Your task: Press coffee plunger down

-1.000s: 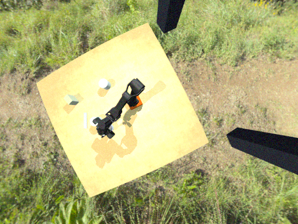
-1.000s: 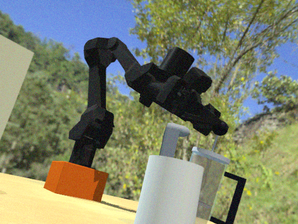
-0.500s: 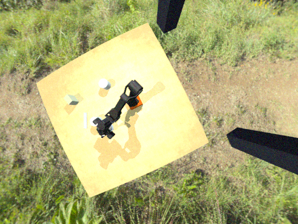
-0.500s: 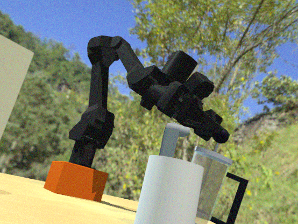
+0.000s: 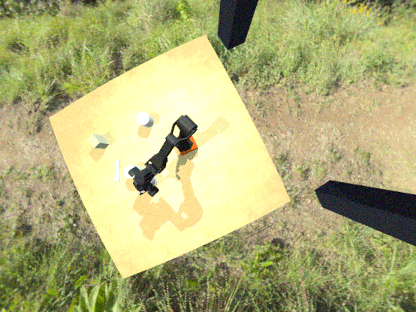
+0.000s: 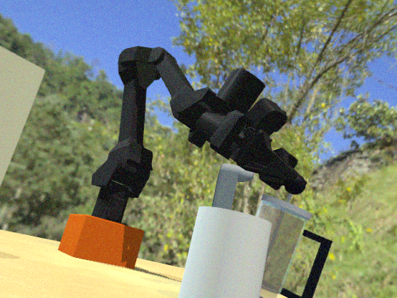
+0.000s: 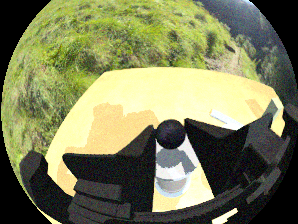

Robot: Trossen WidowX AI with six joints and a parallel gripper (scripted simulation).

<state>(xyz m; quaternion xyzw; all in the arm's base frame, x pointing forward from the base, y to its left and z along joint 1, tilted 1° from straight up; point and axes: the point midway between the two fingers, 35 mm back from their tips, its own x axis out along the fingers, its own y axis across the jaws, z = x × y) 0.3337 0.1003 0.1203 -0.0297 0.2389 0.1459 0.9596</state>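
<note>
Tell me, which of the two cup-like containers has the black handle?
The clear glass coffee press, right under the end effector, has the black handle. The white mug in front of it is opaque, with a pale grey handle.

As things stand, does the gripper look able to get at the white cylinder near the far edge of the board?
Probably not yet: the gripper is shut on the plunger knob above the coffee press. The white cylinder stands apart with nothing around it, so the way looks free after release.
</note>
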